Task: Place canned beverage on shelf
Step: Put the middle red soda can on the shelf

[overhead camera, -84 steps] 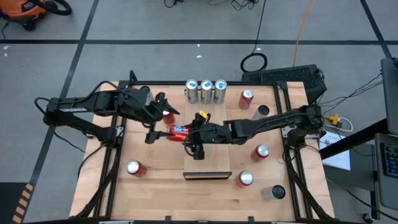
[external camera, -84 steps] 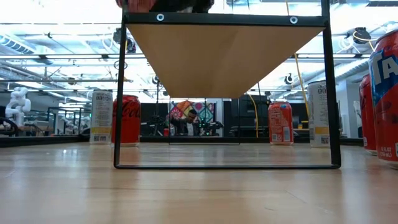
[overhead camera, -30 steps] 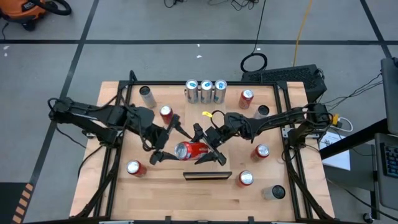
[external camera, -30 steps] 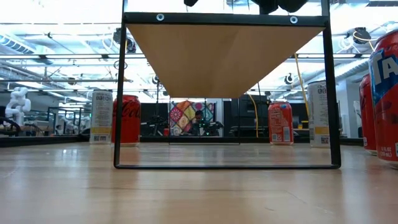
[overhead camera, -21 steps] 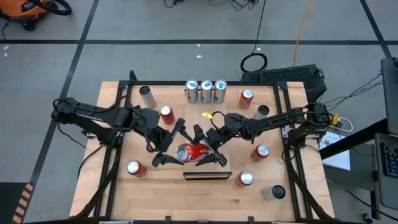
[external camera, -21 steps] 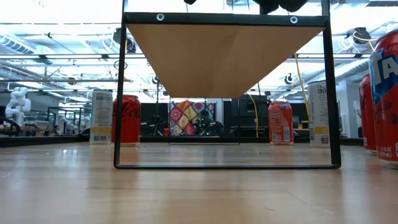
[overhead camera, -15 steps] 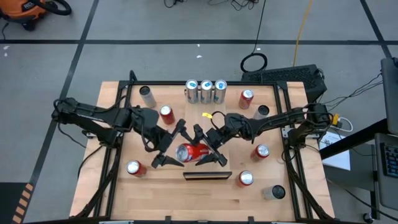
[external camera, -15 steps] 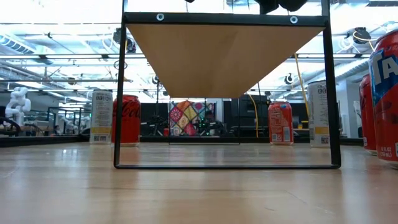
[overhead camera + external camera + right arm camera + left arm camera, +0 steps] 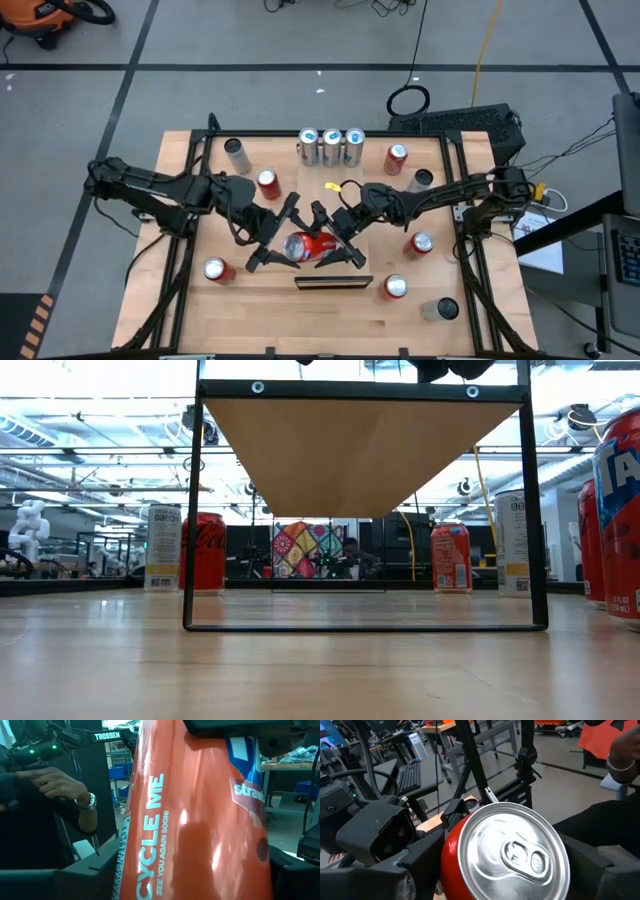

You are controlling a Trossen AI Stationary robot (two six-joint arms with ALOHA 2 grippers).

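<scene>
A red can [image 9: 310, 245] lies on its side, level, over the near part of the shelf [image 9: 333, 272], whose underside shows in the low view [image 9: 360, 450]. My right gripper [image 9: 336, 236] is shut on the can's bottom half. My left gripper [image 9: 277, 232] is open around the silver lid end [image 9: 512, 852], one finger [image 9: 405, 865] on each side and close to the wall. Whether these fingers touch it, and whether the can rests on the shelf, I cannot tell. My right gripper pinches the can's wall [image 9: 150, 880] between its two fingers, one on the far side and one on the near side, toward the can's bottom end [image 9: 332, 243]. The fingers come about level from the table's right and lie along the can, which stays level.
Three silver-topped cans [image 9: 332, 146] stand at the far edge. Red cans [image 9: 267, 182] [image 9: 397, 157] [image 9: 215, 270] [image 9: 420, 244] [image 9: 396, 288] and grey ones [image 9: 236, 155] [image 9: 445, 310] stand around the shelf. A person's hand [image 9: 65, 785] shows beyond the table.
My left gripper has gone toward the table's near edge, onto the can's lid end, and its fingers have come somewhat closer together. The can and my right gripper have moved and risen together.
</scene>
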